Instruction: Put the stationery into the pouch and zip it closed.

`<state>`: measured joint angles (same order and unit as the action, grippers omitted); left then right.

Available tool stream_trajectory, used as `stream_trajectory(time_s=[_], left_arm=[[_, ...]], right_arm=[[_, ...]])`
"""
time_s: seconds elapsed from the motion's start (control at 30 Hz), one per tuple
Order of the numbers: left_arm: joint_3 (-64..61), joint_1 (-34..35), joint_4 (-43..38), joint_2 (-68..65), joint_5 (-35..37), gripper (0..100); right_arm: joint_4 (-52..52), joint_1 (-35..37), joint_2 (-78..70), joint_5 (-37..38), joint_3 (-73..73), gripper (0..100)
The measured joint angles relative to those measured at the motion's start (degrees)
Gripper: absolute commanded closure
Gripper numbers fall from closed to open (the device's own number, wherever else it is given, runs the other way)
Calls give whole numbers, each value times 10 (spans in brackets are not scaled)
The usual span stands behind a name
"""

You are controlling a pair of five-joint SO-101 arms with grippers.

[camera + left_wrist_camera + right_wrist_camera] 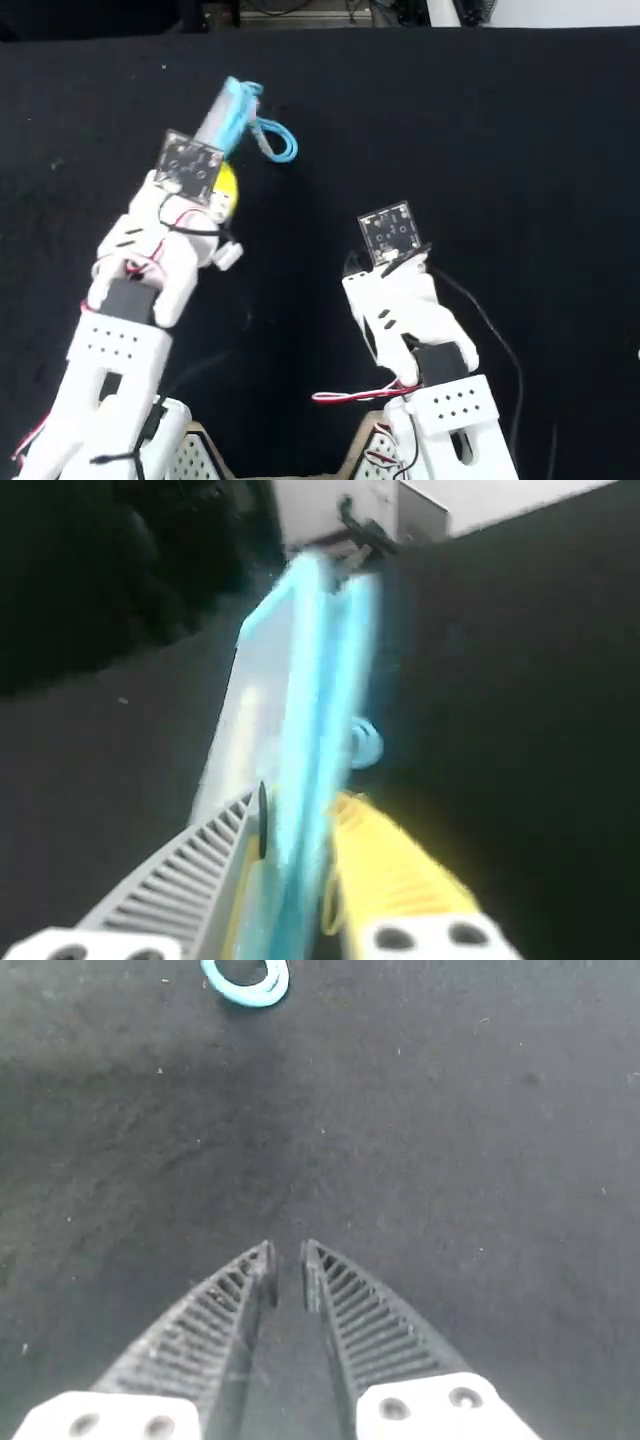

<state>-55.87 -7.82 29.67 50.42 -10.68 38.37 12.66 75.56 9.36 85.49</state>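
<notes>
We see a black cloth-covered table (500, 130) from above, with two white robot arms rising from its near edge. We take the clear plastic zip pouch with light blue edging (222, 112) as our reference point. It sits toward the far left of the table, lifted and tilted, with its far end angled away from the arms. The left arm (140, 270) stretches up to the pouch from the near side. In the left wrist view, the left gripper (295, 805) is clamped on the pouch's near end. One ribbed grey finger (190, 865) presses one face and one ribbed yellow finger (385, 870) presses the other, so the pouch stands edge-on between them. We cannot tell what is inside the pouch, nor whether its zip is open or closed. Just to the right of the pouch, a light blue loop strap (278, 142) hangs from it and curls onto the cloth. Farther right and nearer the arms' bases stands the right arm (405, 300), well apart from the pouch. In the right wrist view, the right gripper (287, 1260) hovers over bare cloth. Its two ribbed grey fingers are drawn almost together, with a thin gap at the tips and nothing held between them. The blue loop strap lies beyond them on the cloth.
</notes>
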Motion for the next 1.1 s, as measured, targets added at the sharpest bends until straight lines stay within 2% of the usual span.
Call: stream_trajectory(time_s=[0.13, 0.27, 0.5, 0.7, 0.83, 1.0, 1.1], left_arm=[[5, -15, 6, -38, 61, 815], [24, -39, 53, -39, 76, 812], [113, -57, 209, -19, 77, 811], [124, -9, 258, -8, 25, 813], [127, 25, 246, -8, 21, 812], [113, 63, 144, -4, 20, 815], [111, 61, 119, -4, 20, 815]], right_arm=[[0, 0, 0, 0, 0, 942], [-9, 0, 0, 0, 10, 942], [-44, 0, 0, 0, 27, 942], [-45, 0, 0, 0, 27, 942], [-47, 0, 0, 0, 27, 942], [-47, 0, 0, 0, 27, 942], [-47, 0, 0, 0, 27, 942]])
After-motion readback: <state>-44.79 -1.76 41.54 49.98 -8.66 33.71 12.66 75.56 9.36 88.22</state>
